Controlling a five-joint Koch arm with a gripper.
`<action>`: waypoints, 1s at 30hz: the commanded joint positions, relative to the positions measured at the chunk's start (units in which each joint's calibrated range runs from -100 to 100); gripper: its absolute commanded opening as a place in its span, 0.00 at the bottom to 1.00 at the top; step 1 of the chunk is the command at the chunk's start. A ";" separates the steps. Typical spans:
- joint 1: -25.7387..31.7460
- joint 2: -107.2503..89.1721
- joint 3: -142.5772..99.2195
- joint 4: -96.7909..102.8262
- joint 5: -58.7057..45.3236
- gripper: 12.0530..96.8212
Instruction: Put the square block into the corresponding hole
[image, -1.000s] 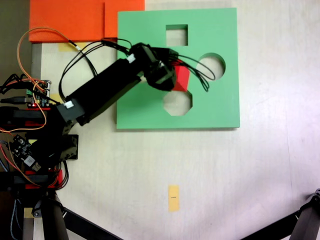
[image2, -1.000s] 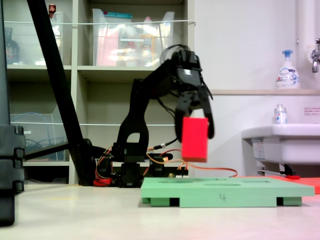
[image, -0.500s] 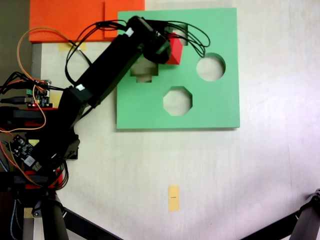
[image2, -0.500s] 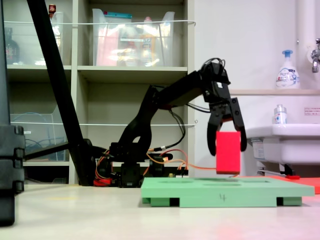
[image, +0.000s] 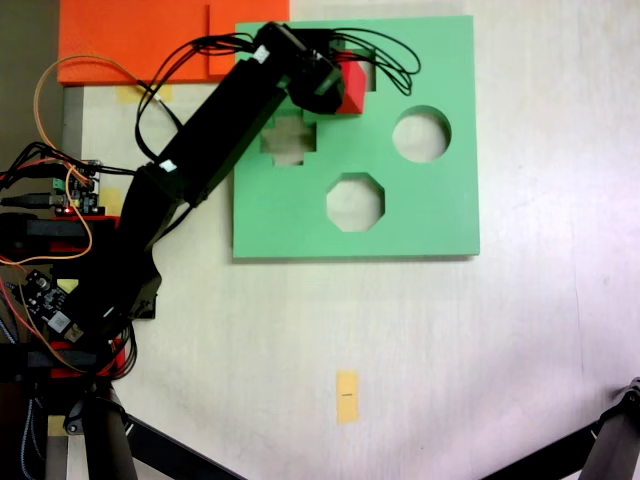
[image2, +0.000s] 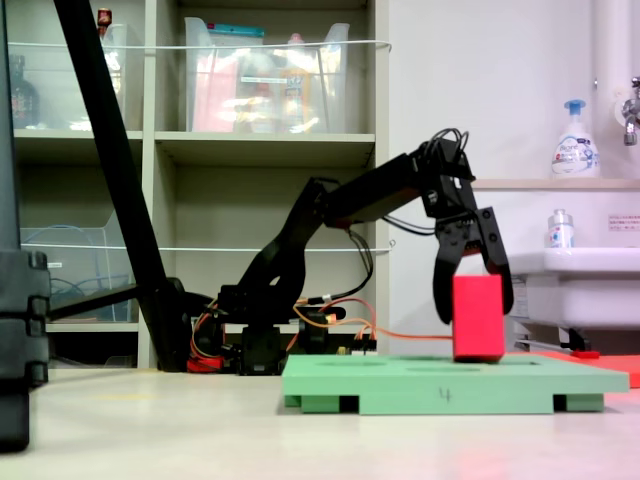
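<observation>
Fixed view, claw (image2: 474, 312) gripping square block (image2: 478, 317), bottom touching green board (image2: 450, 383).

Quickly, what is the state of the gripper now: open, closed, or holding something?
Gripper: closed on the square block, holding it upright at the green foam board.

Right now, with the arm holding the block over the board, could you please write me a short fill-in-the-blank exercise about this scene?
1. The gripper is shut on a block whose colour is ____.
2. The foam board under the arm is coloured ____.
3. In the top-down fixed view, the cutout nearest the board's right edge is shaped like a ____.
4. The small tape strip lying on the table below the board is ____.

Missing words: red; green; circle; yellow
</observation>
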 joint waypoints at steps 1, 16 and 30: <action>0.39 0.12 3.09 6.56 -0.39 0.12; 1.17 3.75 3.59 13.69 -1.90 0.12; 1.47 10.17 3.69 14.55 -1.90 0.19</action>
